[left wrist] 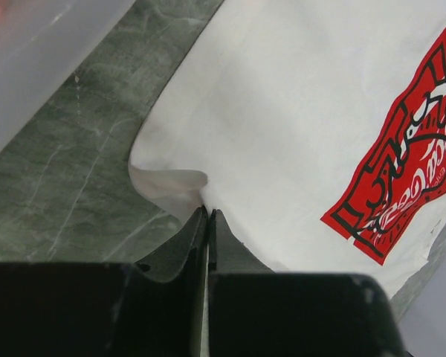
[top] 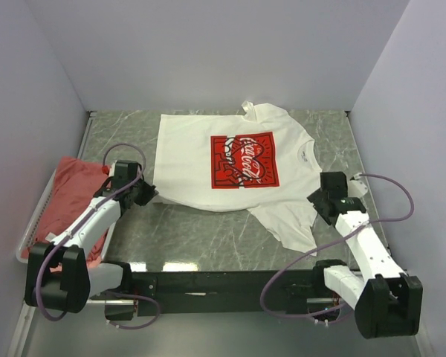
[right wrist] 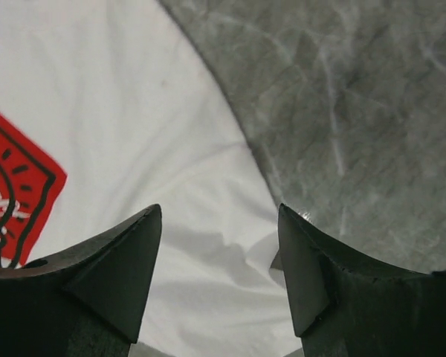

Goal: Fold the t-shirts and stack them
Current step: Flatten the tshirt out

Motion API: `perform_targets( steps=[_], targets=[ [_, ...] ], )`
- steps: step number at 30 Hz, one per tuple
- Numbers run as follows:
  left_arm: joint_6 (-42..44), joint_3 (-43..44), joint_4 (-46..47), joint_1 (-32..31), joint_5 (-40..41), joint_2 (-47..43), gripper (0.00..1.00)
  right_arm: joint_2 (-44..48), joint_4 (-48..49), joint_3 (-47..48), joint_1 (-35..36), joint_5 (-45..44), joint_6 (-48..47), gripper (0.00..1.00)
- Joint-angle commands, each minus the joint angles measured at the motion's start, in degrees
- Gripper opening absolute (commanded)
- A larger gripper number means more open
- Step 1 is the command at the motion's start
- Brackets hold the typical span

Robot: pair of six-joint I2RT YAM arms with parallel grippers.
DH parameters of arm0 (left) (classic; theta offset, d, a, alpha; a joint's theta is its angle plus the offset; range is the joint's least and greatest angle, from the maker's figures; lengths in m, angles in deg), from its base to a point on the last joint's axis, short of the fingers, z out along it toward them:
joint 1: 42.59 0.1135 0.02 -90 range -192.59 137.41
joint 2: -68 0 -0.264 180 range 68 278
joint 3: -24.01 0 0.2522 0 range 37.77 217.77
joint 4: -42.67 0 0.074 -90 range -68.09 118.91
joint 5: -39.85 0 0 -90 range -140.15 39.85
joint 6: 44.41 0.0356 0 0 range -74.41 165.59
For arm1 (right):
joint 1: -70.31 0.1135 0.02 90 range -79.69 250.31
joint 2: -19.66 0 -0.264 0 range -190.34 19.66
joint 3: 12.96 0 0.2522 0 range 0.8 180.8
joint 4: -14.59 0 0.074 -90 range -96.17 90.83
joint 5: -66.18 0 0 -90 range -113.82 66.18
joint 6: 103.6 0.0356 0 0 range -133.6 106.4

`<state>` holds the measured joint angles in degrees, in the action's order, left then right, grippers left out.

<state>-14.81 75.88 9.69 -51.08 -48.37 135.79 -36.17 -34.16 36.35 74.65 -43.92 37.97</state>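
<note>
A white t-shirt (top: 186,160) with a red rectangular print (top: 244,160) lies spread face up on the grey marble table. One sleeve trails toward the front right. My left gripper (top: 150,195) is at the shirt's front left corner. In the left wrist view it (left wrist: 207,210) is shut, pinching the shirt's edge (left wrist: 282,111), which puckers up at the tips. My right gripper (top: 314,199) is open over the shirt's right edge; in the right wrist view it (right wrist: 219,212) straddles the wrinkled white cloth (right wrist: 134,111). A salmon-red t-shirt (top: 67,197) lies in the basket at the left.
The white plastic basket (top: 27,245) stands along the table's left edge, beside the left arm; its pale wall shows in the left wrist view (left wrist: 44,44). Grey walls close in the table on three sides. Bare marble (top: 201,238) lies in front of the shirt.
</note>
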Motion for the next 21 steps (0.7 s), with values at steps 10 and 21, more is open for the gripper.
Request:
perform_targets(
  steps=[10,21],
  targets=[
    [2.4,1.1,4.0,-0.2,-5.2,2.5,0.05,-15.4,6.2,3.4,-8.3,4.3,-3.5,0.56],
    [3.7,3.3,2.6,-0.1,-5.9,3.1,0.05,-23.5,11.8,2.6,-8.4,8.0,-2.0,0.51]
  ],
)
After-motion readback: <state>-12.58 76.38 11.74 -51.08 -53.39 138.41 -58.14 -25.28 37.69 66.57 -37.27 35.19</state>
